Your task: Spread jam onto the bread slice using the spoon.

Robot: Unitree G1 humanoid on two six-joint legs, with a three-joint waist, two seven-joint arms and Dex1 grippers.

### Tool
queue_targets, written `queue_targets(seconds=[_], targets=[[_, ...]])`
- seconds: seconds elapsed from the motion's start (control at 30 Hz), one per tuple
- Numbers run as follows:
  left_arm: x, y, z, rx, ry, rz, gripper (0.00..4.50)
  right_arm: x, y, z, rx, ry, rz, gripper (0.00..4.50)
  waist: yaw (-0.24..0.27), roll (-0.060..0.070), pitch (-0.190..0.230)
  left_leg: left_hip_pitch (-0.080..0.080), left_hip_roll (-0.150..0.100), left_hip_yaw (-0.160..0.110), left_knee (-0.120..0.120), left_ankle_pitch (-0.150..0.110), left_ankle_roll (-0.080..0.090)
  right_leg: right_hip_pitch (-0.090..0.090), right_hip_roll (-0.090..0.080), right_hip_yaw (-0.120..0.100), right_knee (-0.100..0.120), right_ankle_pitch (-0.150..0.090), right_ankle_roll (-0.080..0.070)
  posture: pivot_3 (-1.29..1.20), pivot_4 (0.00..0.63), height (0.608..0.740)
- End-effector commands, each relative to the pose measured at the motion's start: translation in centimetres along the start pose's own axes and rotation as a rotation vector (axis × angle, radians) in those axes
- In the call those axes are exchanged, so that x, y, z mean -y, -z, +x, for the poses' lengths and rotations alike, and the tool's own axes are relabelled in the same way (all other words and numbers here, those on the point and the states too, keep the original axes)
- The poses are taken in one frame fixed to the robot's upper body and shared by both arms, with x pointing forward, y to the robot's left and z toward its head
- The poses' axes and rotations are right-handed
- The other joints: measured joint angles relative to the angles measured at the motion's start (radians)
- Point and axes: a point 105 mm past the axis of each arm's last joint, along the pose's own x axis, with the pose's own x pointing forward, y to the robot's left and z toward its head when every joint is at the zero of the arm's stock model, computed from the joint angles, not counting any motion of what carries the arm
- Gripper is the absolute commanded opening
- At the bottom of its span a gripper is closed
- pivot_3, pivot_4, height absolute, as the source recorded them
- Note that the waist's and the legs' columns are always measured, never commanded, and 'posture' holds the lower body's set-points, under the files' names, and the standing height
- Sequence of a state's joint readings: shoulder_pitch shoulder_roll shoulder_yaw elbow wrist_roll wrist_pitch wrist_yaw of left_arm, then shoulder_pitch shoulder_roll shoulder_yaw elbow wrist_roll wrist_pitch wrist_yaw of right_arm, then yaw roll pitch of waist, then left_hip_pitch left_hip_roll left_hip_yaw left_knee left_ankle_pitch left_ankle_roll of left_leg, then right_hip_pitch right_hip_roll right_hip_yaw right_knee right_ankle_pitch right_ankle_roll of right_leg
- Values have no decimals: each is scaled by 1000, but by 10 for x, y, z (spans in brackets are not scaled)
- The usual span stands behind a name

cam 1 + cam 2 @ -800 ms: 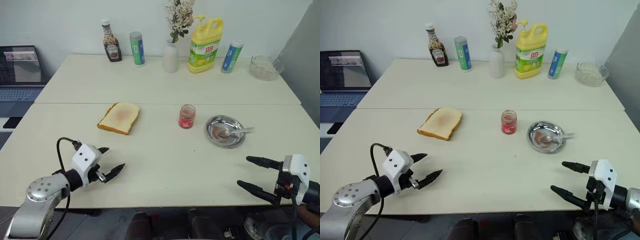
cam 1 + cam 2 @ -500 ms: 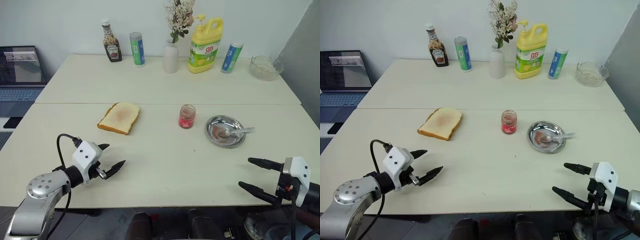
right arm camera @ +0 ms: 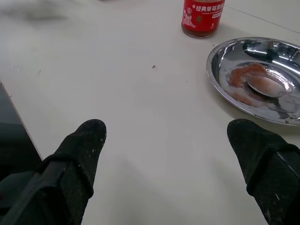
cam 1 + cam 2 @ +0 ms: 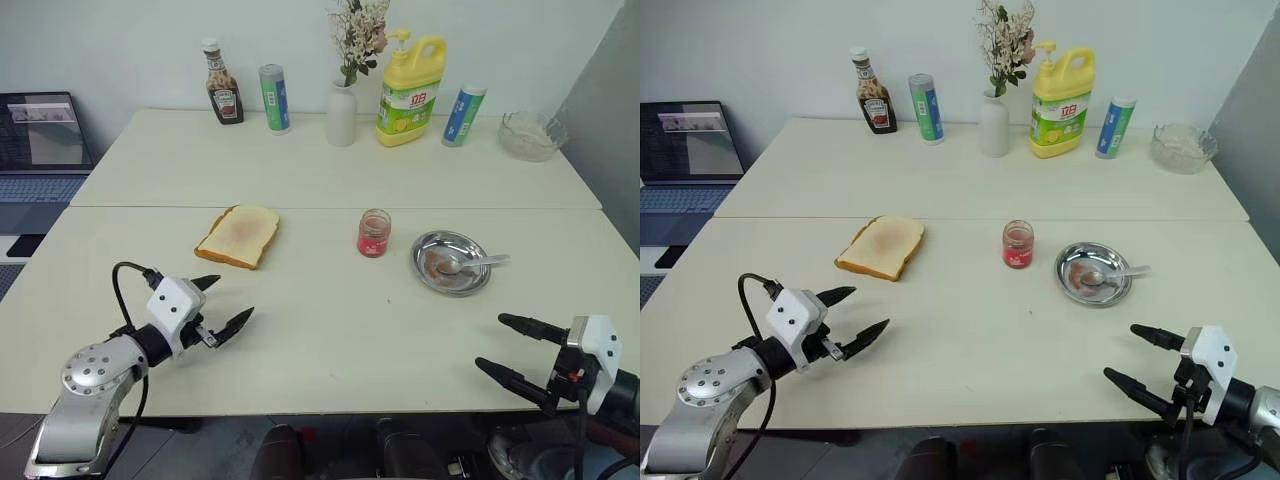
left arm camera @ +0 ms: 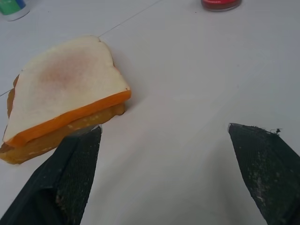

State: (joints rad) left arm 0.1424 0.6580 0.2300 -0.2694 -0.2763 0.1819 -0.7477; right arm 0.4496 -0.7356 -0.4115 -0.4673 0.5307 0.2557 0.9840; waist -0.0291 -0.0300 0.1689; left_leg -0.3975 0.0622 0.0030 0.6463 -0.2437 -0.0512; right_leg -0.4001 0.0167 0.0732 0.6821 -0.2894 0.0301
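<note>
The bread slice [image 4: 238, 236], pale with a faint reddish smear, lies left of the table's middle; in the left wrist view this bread slice [image 5: 65, 86] rests on a thicker golden slice [image 5: 51, 138]. The jam jar [image 4: 374, 232] stands to its right with no lid on it. The spoon [image 4: 470, 264] lies in a round steel dish [image 4: 432, 246] with red smears. My left gripper [image 4: 230, 298] hovers open near the front edge, short of the bread, nothing between its fingers. My right gripper [image 4: 492, 343] is open and empty at the front right, nearer than the dish [image 3: 220, 70].
Along the far edge stand a brown sauce bottle [image 4: 223, 84], two cans [image 4: 274, 98], a vase of flowers [image 4: 342, 110], a yellow detergent jug [image 4: 411, 90] and a glass bowl [image 4: 531, 134]. A laptop [image 4: 40, 150] sits off the table's left.
My left gripper has crept slightly forward toward the bread. The right gripper has stayed about where it was, and nothing on the table has moved.
</note>
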Motion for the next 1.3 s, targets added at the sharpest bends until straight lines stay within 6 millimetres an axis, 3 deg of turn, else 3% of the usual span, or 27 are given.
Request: queue_targets(seconds=[0.03, 0.27, 0.5, 0.87, 1.27, 1.3], targets=[[-3, -15, 0, 62, -2, 19, 4500, -1, -7, 0, 13, 8, -26, 4477, 0, 0, 0, 0, 0, 0, 0, 0, 0, 0, 0, 0, 0, 0, 0, 0, 150, 740], [-34, -29, 3, 126, -155, -76, 4500, -5, -17, 9, 46, -12, -33, 4477, 0, 0, 0, 5, 0, -1, 0, 0, 0, 6, 0, -1, 0, 0, 0, 0, 150, 740], [-84, -28, 9, 97, -351, -271, 4500, -15, -56, 32, 118, -76, -99, 4477, 0, -1, 0, 12, 0, -1, 0, 0, 0, 12, 0, -1, 0, 0, 0, 0, 150, 740], [-95, -19, 46, -3, -332, -425, 4500, -31, -116, 63, 234, -237, -71, 4477, 0, -3, 2, 11, -1, -2, 0, 0, 0, 12, 0, -2, -1, 0, 0, 0, 150, 740], [-90, -13, 57, -100, -305, -523, 4500, -33, -127, 68, 259, -245, -85, 4477, 0, -4, 2, 6, -1, -5, -1, 0, 0, 9, 0, -4, -2, 2, -3, 0, 150, 740], [-89, -13, 58, -106, -301, -531, 4315, -33, -127, 69, 260, -245, -85, 4496, 0, -4, 2, 6, -1, -5, -1, 0, 0, 9, 0, -4, -2, 2, -3, 0, 150, 740]])
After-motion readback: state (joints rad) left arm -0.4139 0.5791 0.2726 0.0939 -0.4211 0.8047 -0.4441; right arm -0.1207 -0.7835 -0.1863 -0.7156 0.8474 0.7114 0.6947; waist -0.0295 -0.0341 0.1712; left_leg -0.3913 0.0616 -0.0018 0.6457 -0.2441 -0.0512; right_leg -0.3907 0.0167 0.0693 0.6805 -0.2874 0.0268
